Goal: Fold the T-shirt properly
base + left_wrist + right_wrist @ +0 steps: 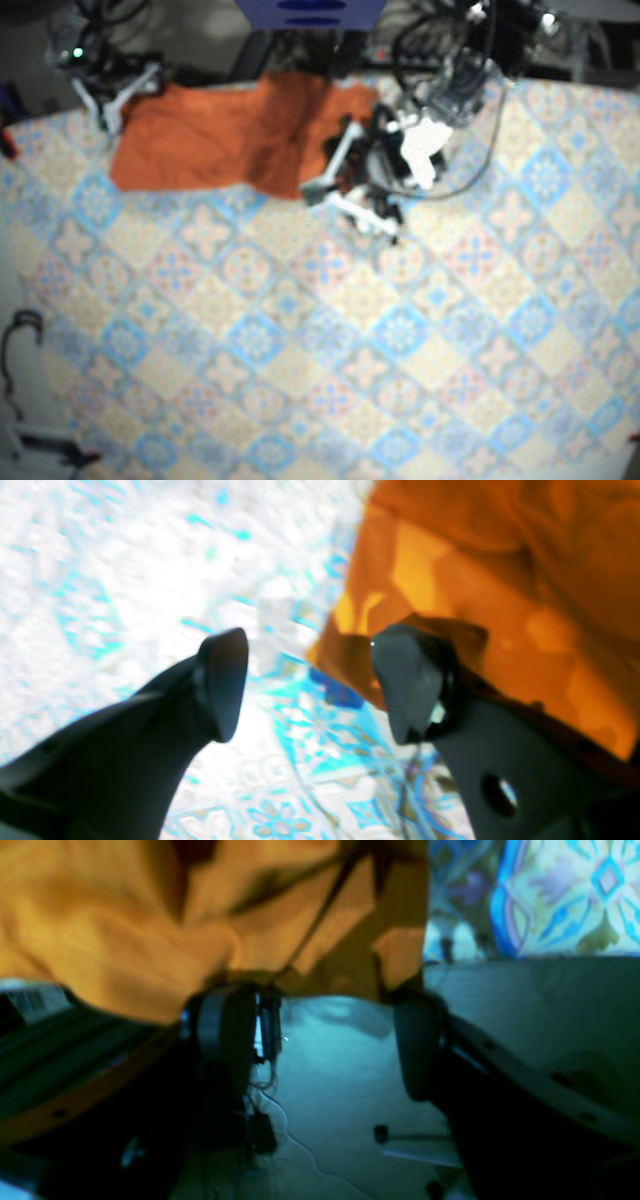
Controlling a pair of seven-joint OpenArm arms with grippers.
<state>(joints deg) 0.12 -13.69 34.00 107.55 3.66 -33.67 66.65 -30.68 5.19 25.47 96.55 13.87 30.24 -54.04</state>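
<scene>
My left end effector stands wide at 3 o'clock of the orange fabric T-shirt; my right end effector is also wide (cloth below).

Left gripper: finger bases cut off by the picture's bottom edge; the finger on the view's right hides part of the shirt's edge.
Shirt: blurred in every view; collar and sleeves cannot be made out; its right end in the base view is hidden under the left gripper; cut off by the top edge in both wrist views.
Right gripper: dark and blurred; fingertips in view in front of the shirt's edge; contact with the cloth cannot be told.
Tabletop: pattern washed out to white in the left wrist view.
</scene>
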